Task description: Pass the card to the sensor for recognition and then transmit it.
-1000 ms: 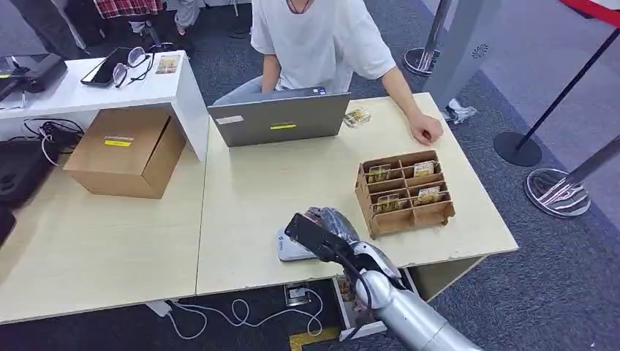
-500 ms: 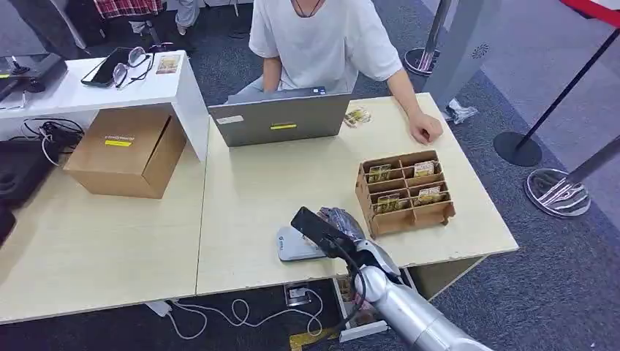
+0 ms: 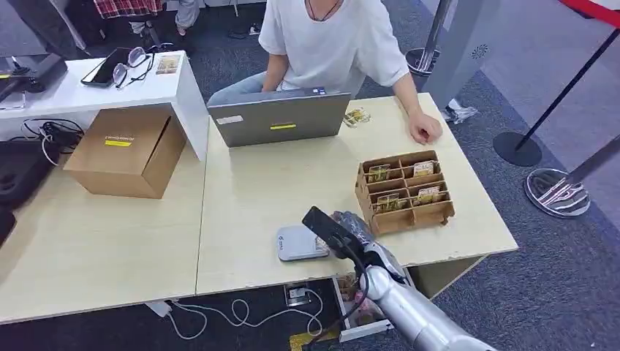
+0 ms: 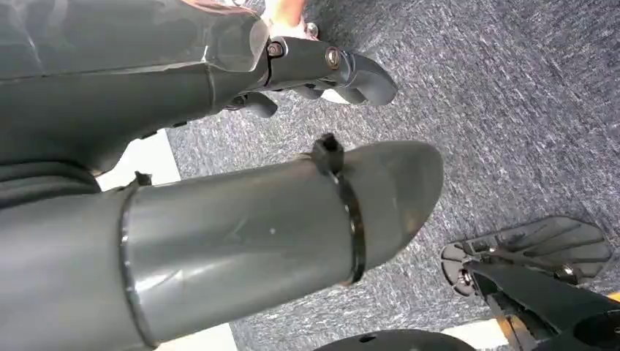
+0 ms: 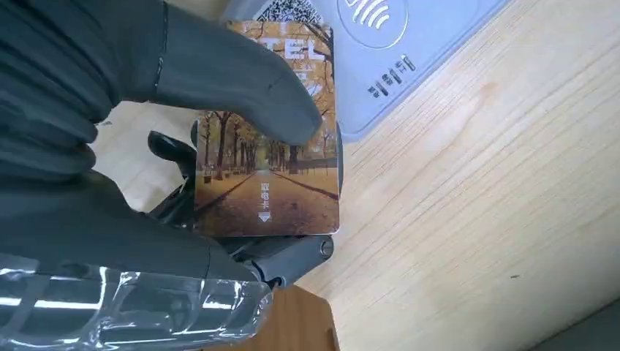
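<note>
Presently: card (image 5: 267, 157), thin, stiff, light, likely slick-faced; pinched flat under the thumb of the right hand (image 5: 146, 139), beside the sensor (image 5: 380, 44) on the table (image 5: 497, 190). Best held by its edges. Left hand (image 4: 322, 69) open, empty.

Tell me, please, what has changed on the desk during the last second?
The right hand, holding the card, moved right, off the reader toward the wooden card box, so more of the reader shows. The person leaned right. The laptop and cardboard box stayed put.
</note>
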Motion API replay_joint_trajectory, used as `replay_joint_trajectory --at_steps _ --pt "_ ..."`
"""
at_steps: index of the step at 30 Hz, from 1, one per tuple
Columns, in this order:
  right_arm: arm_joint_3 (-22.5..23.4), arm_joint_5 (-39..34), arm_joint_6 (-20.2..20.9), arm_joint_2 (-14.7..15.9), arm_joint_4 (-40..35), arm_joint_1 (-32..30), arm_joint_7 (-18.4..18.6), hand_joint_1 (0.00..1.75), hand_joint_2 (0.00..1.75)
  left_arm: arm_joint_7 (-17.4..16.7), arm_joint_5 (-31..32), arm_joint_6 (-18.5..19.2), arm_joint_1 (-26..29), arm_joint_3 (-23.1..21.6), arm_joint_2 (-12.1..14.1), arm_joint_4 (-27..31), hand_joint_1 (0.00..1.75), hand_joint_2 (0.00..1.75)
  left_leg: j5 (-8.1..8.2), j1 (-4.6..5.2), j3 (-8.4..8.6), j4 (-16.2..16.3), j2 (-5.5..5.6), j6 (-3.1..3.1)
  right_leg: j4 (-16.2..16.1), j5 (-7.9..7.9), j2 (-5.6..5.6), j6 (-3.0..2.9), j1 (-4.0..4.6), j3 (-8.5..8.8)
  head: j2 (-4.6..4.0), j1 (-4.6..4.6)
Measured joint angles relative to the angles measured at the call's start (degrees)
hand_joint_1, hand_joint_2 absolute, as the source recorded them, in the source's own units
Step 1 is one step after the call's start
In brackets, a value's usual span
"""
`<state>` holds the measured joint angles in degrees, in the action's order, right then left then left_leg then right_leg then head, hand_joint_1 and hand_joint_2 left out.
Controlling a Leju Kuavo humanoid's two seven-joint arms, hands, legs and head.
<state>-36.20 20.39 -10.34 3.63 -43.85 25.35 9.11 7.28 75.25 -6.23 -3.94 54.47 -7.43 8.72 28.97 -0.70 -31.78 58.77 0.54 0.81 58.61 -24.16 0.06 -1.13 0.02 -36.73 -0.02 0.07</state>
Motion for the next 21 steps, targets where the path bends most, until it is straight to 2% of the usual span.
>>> replay_joint_trajectory --at_steps 10,21 --pt "0.0 3.1 0.0 -0.2 0.3 0.2 -0.3 1.75 1.75 -0.5 0.5 0.7 -0.3 0.0 0.0 0.0 0.0 0.0 -0.03 0.0 0.01 0.0 0.0 -0.02 0.0 0.02 0.0 -0.01 0.0 0.02 0.0 0.02" --pt "-0.5 3.9 1.2 -1.0 -2.8 0.2 -0.4 1.75 1.75 -0.7 0.8 1.1 -0.5 -0.1 0.0 0.0 0.0 0.0 -0.05 0.0 0.01 0.0 -0.01 0.0 0.0 0.03 0.01 -0.02 0.0 0.02 0.0 0.02"
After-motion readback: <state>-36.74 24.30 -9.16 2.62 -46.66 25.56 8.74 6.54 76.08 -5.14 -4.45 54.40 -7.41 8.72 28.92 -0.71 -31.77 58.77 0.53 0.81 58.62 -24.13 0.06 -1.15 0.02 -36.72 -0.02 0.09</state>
